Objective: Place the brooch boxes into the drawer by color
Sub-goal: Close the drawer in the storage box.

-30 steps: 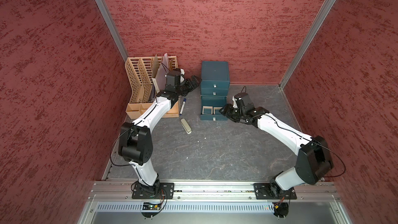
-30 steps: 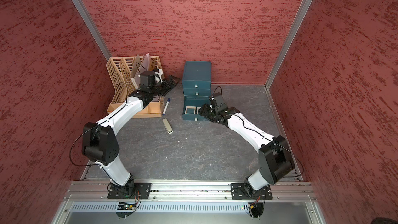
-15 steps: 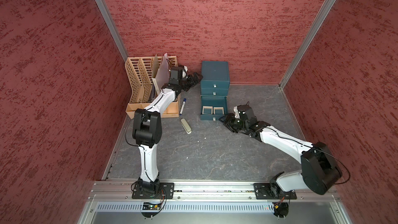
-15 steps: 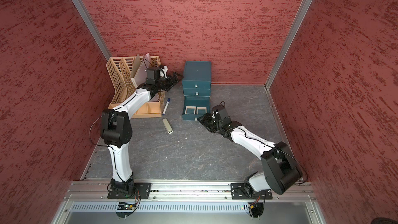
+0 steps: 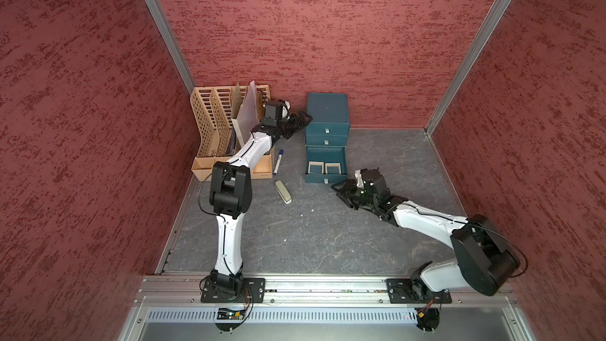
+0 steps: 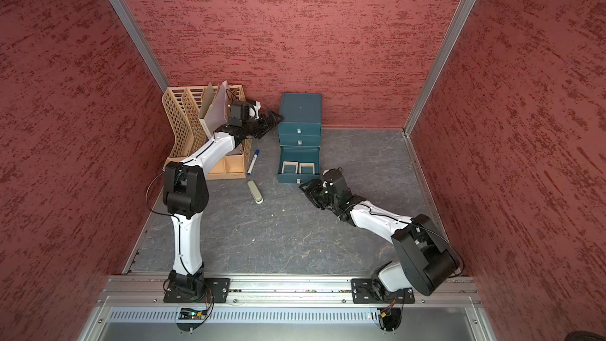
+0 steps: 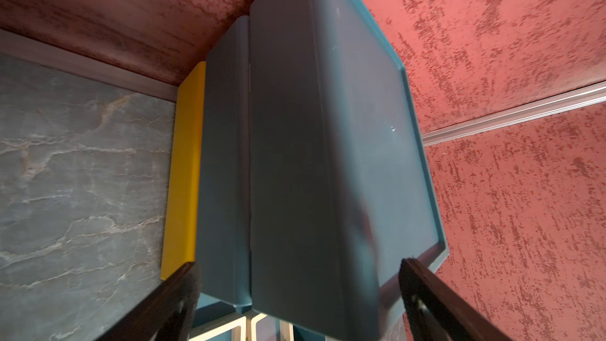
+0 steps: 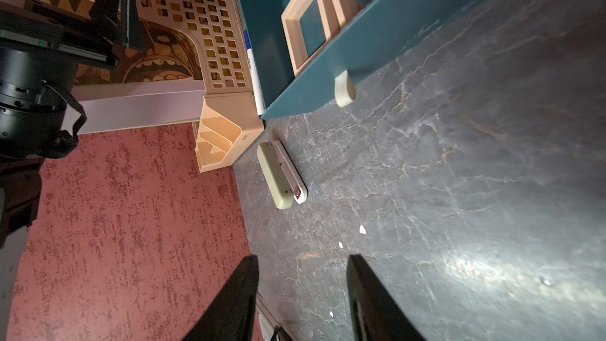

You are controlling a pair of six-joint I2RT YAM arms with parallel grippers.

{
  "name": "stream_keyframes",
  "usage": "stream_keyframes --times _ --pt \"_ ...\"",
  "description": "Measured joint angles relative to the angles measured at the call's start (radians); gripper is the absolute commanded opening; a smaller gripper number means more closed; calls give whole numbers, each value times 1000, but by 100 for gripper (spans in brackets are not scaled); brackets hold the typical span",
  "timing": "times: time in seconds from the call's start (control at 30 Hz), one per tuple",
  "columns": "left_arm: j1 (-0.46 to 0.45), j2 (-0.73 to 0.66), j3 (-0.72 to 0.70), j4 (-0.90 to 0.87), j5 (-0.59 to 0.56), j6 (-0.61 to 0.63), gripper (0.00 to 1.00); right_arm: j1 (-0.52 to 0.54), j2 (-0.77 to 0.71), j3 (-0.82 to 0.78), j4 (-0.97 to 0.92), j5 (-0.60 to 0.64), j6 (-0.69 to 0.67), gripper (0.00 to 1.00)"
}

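The tabletop [image 5: 328, 234] bears a teal drawer cabinet [image 5: 328, 109]. Its upper two drawers are shut, and its bottom drawer [image 5: 328, 156] stands pulled out. The left gripper [image 7: 299, 264], fingers spread wide and released, sits at the cabinet's upper corner. The right gripper [image 8: 302, 257], fingers apart and empty, hovers before the open drawer. Inside lie a tan brooch box [image 5: 315, 168] and a second tan brooch box [image 5: 333, 168], side by side. The tan sorting looks partly done, and no other boxes are in sight.

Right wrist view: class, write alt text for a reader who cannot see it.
Two tan square frame boxes lie side by side in an open teal drawer on a grey stone-patterned table. A beige oblong block lies nearby, and the right gripper shows black jaws apart, empty.
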Motion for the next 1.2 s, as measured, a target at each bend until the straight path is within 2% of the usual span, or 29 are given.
stream_keyframes --times 0.43,0.77,1.2 --pt "-4 24 62 -89 -32 32 98 26 136 -82 328 47 173 45" --pt "-11 34 98 -137 -64 34 98 40 325 -94 572 123 290 42" --pt "-13 43 125 -168 -70 35 98 43 537 -89 803 193 391 36"
